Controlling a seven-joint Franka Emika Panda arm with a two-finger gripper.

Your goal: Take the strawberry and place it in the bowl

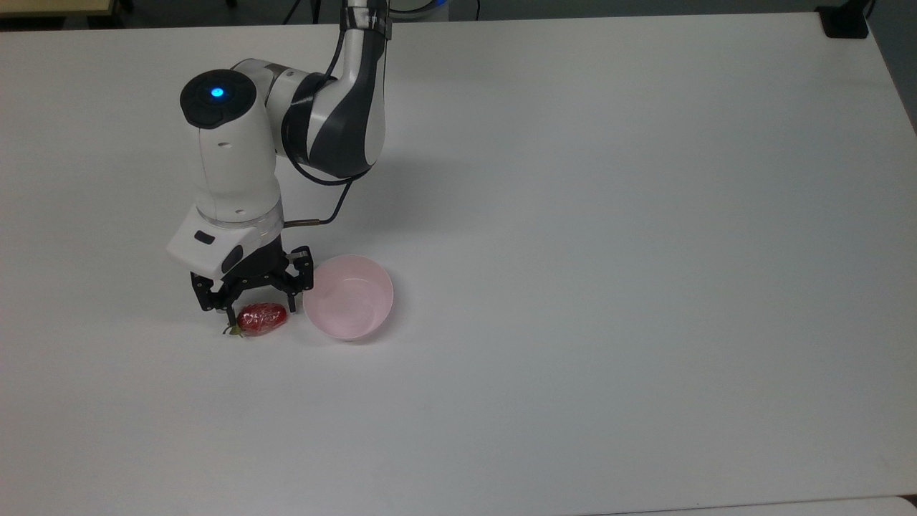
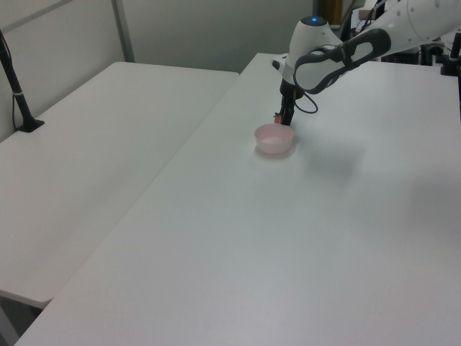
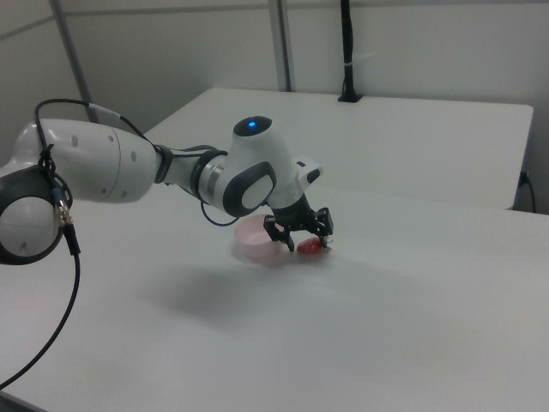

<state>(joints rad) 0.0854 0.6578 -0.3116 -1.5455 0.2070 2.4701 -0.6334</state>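
The red strawberry lies on its side on the white table, its green stem pointing to the top view's left. My gripper is open and low over it, one finger at each end of the berry. The pale pink bowl stands upright with nothing inside, just to the top view's right of the strawberry, and its rim is close to or touching my nearer finger. In the right view the strawberry sits between my fingers, with the bowl beside it. In the left view the bowl sits in front of my gripper.
A second white table stands beside this one on the left view's left. A black pole mount stands on that table, and a black block sits at this table's far right corner in the top view.
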